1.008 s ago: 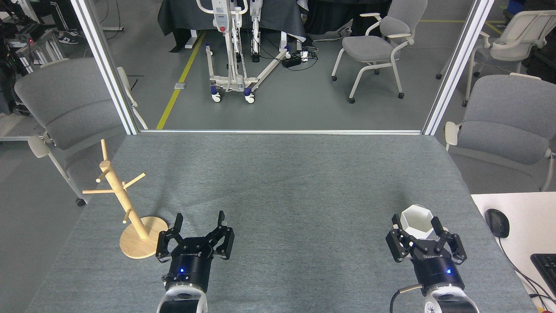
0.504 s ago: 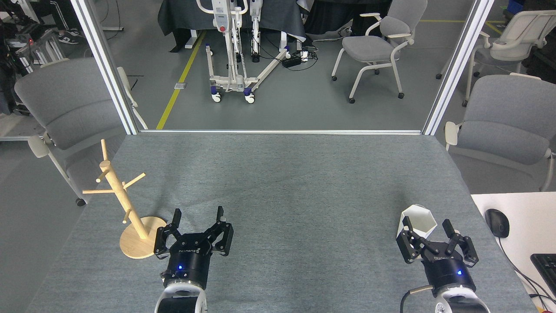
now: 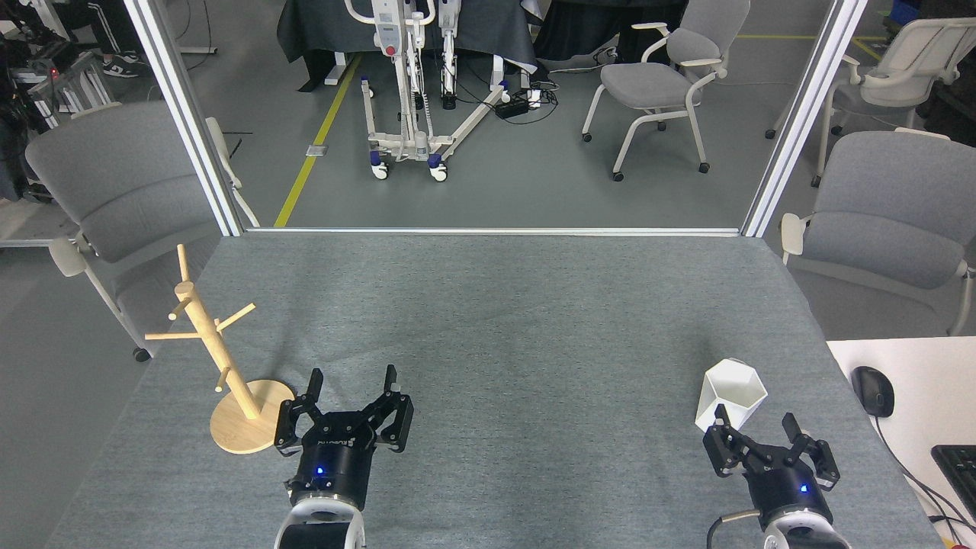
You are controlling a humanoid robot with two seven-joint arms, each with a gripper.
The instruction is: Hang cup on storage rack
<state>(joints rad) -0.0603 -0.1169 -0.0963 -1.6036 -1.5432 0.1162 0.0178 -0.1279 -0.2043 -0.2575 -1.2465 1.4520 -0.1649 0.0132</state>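
Hiding the cup's (image 3: 730, 393) handle, perhaps, right hand (image 3: 755, 431) spread below.

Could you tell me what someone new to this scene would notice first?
Probably the white cup, standing upright near the right front of the grey table, just beyond the right gripper, whose jaws are open and not holding it. Next, the wooden rack at the left edge, all pegs bare, beside the open left gripper.

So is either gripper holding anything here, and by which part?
Nothing is held. The right gripper is open just short of the cup, which stands on the table; the left gripper is open and empty.
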